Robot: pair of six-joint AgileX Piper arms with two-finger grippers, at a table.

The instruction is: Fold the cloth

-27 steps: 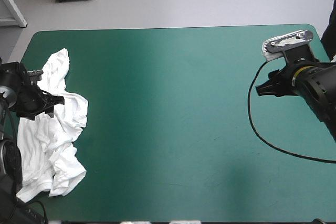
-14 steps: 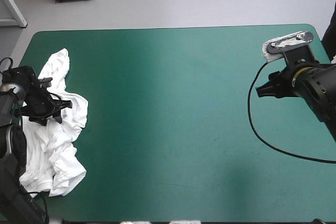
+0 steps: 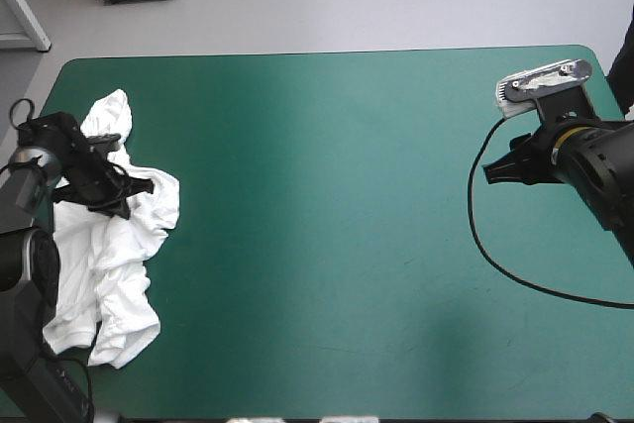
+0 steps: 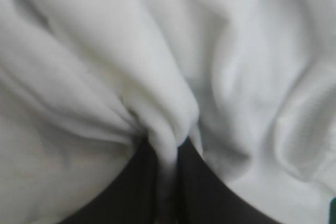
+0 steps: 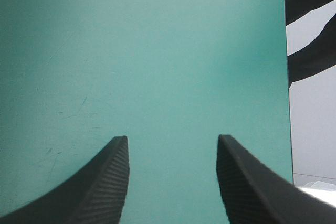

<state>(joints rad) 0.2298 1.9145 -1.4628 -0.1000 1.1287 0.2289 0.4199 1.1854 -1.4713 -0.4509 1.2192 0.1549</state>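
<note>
Left gripper (image 3: 134, 193) was clamped on a ridge of the T-shirt (image 3: 109, 274). In the left wrist view the two black fingers (image 4: 131, 192) were all but together with a white fold squeezed up between them. The tips were buried in fabric, so I couldn't see where they ended or how many layers I had.

The T-shirt was a crumpled heap at the table's (image 3: 327, 235) left edge, running from the far-left area down towards the near edge. My left arm covered its left side in the high view, so its outline there couldn't be made out. I couldn't identify sleeves, collar or hem. One lobe poked out towards the far edge and another bunched up at the near end. In the wrist view, cloth filled almost everything, with only a sliver of the teal-green cover showing at one side.

Right gripper (image 3: 495, 165) was spread wide and held nothing, well apart from the T-shirt, near the table's right edge. Its wrist view showed bare teal-green cover between the fingers and the table's rounded corner ahead. The finger bases were cut off.
</note>
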